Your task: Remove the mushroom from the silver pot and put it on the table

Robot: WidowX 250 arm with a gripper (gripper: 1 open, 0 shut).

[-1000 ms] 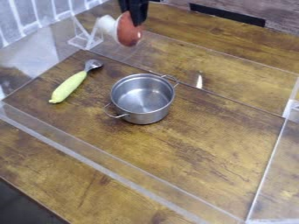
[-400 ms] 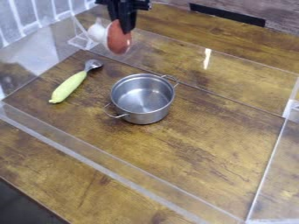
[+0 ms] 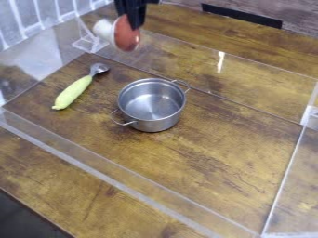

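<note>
The mushroom [image 3: 125, 33], red-brown cap with a white stem, hangs in the air near the top of the view, well above the table [image 3: 211, 158]. My gripper [image 3: 129, 19] comes down from the top edge and is shut on the mushroom. The silver pot [image 3: 152, 103] stands empty in the middle of the dark wood tabletop, below and to the right of the mushroom. Most of the arm is out of frame.
A metal scoop with a yellow-green handle lies left of the pot. Clear acrylic walls [image 3: 149, 186] edge the work area. A white rack [image 3: 89, 37] stands at the back left.
The gripper with the mushroom has moved left, away from above the pot, and has held about the same height. The pot and scoop have not moved.
</note>
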